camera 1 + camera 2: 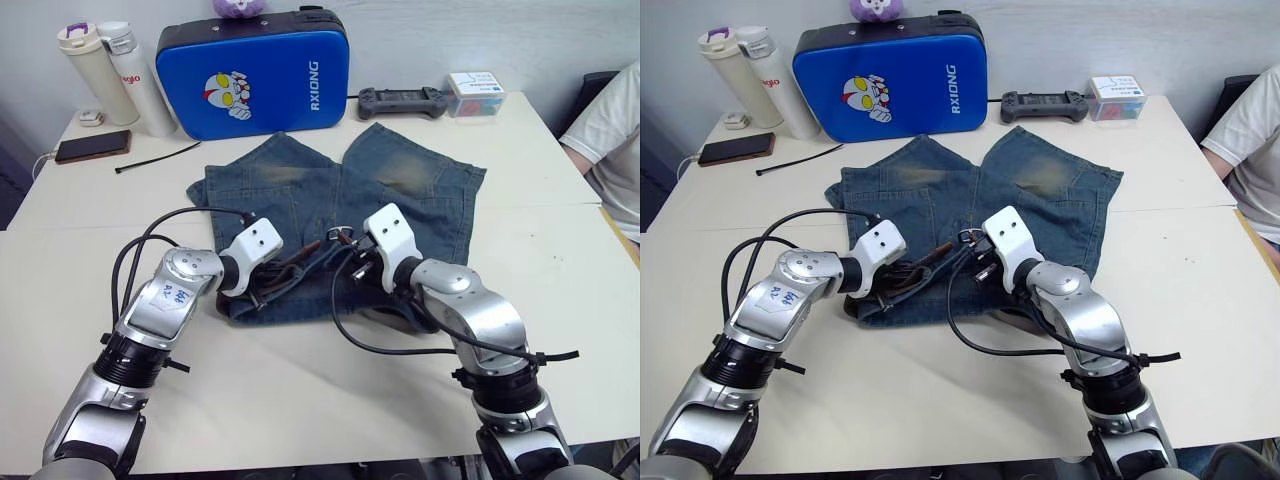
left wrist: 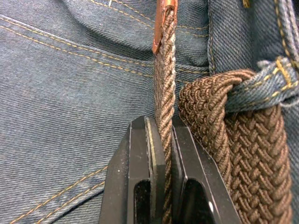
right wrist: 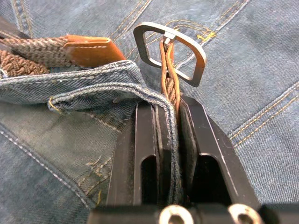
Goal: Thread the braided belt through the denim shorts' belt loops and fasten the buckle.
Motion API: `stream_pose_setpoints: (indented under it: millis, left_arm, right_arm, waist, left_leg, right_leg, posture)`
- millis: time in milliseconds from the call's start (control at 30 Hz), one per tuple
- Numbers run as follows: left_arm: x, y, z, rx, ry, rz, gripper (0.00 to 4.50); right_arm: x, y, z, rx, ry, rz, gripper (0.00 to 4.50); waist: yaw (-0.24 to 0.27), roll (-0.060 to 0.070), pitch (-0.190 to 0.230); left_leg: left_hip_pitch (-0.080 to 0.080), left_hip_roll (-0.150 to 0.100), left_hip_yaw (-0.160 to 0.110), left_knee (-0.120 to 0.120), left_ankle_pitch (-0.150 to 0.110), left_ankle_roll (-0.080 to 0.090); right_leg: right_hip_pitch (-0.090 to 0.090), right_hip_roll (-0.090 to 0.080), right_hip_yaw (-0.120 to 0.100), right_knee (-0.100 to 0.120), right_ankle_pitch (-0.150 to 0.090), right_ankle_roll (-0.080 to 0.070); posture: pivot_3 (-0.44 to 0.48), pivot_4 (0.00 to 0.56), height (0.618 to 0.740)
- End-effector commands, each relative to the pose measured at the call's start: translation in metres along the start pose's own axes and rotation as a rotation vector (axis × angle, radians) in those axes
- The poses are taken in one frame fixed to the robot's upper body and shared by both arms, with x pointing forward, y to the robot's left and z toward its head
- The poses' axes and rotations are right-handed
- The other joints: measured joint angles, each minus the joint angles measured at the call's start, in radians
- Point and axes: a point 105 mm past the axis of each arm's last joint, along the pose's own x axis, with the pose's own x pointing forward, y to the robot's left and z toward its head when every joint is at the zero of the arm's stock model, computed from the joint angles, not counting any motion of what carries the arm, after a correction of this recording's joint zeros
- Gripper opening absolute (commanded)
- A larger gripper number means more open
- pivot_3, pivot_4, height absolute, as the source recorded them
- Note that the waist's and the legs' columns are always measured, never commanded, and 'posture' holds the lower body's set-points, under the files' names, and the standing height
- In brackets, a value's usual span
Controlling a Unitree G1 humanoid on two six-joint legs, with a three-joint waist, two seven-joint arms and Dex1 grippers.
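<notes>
White tabletop (image 1: 300, 400) with the denim shorts (image 1: 420, 190) spread flat at centre, waistband toward the robot. The braided belt (image 2: 163, 102) is clamped edge-on between the fingers of the left gripper (image 2: 161, 140), beside a belt loop (image 2: 261, 88) through which the strap is passed. The right gripper (image 3: 170, 116) is clenched on the belt's buckle end and a waistband fold, the buckle (image 3: 170, 51) lying just beyond its fingertips.

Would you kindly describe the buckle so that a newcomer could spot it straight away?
Start at the denim shorts spread mid-table. Near their waistband the right gripper is shut on the belt; the buckle sits just past its fingertips. It is the bare grey metal frame there, unlike the tan belt tip beside it.
</notes>
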Motion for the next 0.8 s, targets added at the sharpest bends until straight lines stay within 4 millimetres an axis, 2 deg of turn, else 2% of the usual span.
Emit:
stream_pose_setpoints:
  millis: [33,267,600,800]
  left_arm:
    - [0.001,-0.004,0.004,0.005,-0.011,-0.017,0.0]
    - [0.01,0.0,0.015,-0.03,-0.051,0.019,0.0]
    - [0.017,0.004,0.025,-0.079,-0.083,0.066,0.0]
    - [0.024,-0.005,0.038,-0.084,-0.122,0.037,0.0]
  right_arm:
    - [-0.007,-0.012,0.019,-0.001,-0.077,-0.063,0.02]
    - [-0.008,0.013,0.022,-0.055,-0.092,0.048,0.02]
    - [-0.009,0.021,0.022,-0.073,-0.09,0.093,0.02]
    - [-0.01,0.027,0.021,-0.077,-0.093,0.126,0.02]
  waist:
    - [-0.001,0.0,0.0]
    - [0.0,0.0,0.0]
    - [-0.002,0.0,0.0]
    - [-0.001,0.0,0.0]
  left_leg:
    - [0.0,0.0,0.0,0.0,0.0,0.0]
    - [0.0,0.0,0.0,0.0,0.0,0.0]
    - [0.0,0.0,0.0,0.0,0.0,0.0]
    - [0.0,0.0,0.0,0.0,0.0,0.0]
  right_leg:
    - [0.0,0.0,0.0,0.0,0.0,0.0]
    - [0.0,0.0,0.0,0.0,0.0,0.0]
    - [0.0,0.0,0.0,0.0,0.0,0.0]
    - [0.0,0.0,0.0,0.0,0.0,0.0]
  posture:
    - [0.0,0.15,0.74]
    - [0.0,0.15,0.74]
    - [0.0,0.15,0.74]
    - [0.0,0.15,0.74]
